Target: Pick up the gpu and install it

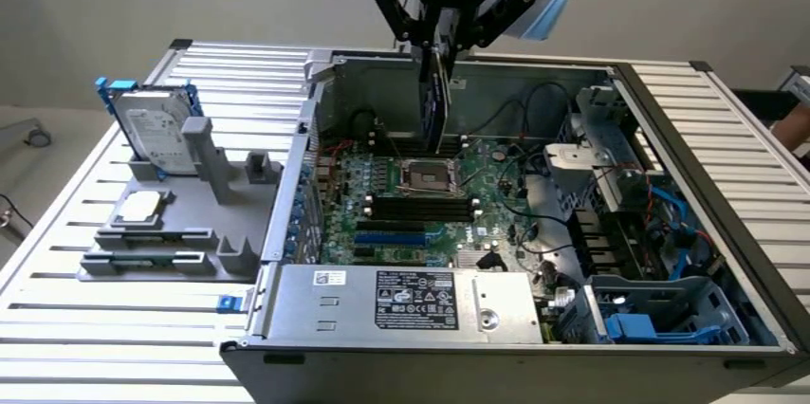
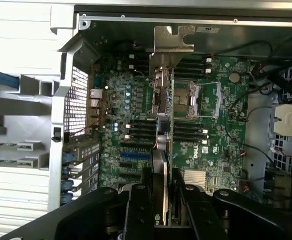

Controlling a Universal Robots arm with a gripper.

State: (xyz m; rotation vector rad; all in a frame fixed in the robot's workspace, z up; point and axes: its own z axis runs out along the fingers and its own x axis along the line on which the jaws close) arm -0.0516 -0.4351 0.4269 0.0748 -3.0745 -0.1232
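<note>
I see the jaws pinching the gpu [image 1: 437,101], held on edge above the motherboard [image 1: 395,197] inside the open case [image 1: 367,91] on the worktop [image 1: 89,328].

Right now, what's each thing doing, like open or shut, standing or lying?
gripper, shut on the gpu.
gpu, held on edge over the motherboard, not in a slot.
computer case, open, lying on its side.
hard drive, standing upright in the grey holder.
processor chip, lying flat on the grey holder.
</note>
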